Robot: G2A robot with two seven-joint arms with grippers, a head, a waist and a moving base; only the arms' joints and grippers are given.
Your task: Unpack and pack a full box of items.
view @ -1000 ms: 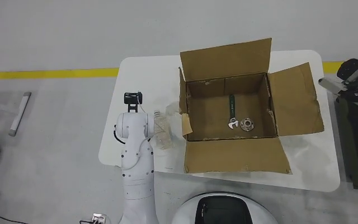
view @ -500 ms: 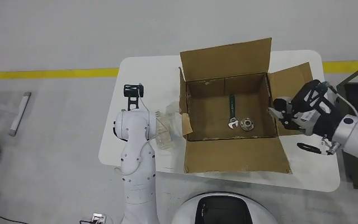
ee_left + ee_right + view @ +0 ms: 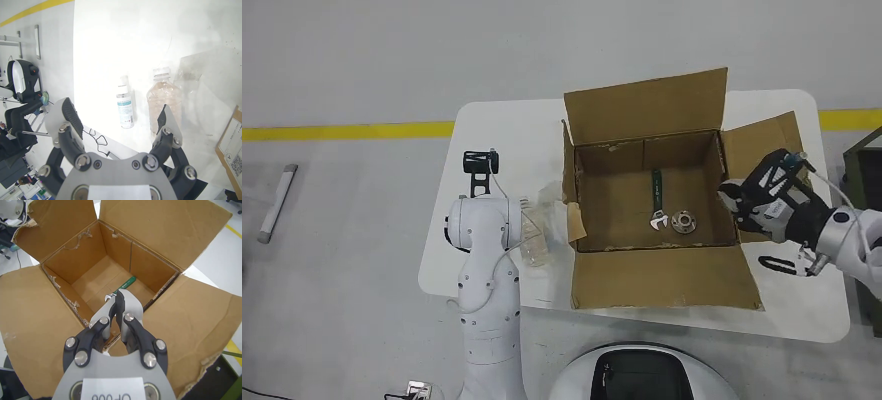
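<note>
Two items in the box: a green-handled wrench [image 3: 655,198] and a round metal fitting [image 3: 683,221] lie side by side on the floor of the open cardboard box [image 3: 662,278].
Items already out: a clear plastic bottle [image 3: 164,102] and a spray bottle [image 3: 124,106] lie next to each other on the white table [image 3: 492,130], just beside the box's left wall.
Progress: I judge the unpacking partly done, with the wrench and the fitting yet to be lifted out; none of the repacking shows as begun.
Left pincer: my left gripper [image 3: 115,103] hangs above the two bottles, fingers spread wide and holding nothing.
Right pincer: my right gripper [image 3: 117,294] sits over the box's right rim, pointing in toward the wrench, fingers pressed together with nothing between them.
In the way: the box walls are tall and both items lie low, the wrench near the middle of the box; in my judgement the fingers must part before they can go down.
Beside the bottles: something clear and crumpled [image 3: 189,79] lies against the box; I cannot tell what it is.
Floor: a yellow line [image 3: 342,130] runs beyond the table.
</note>
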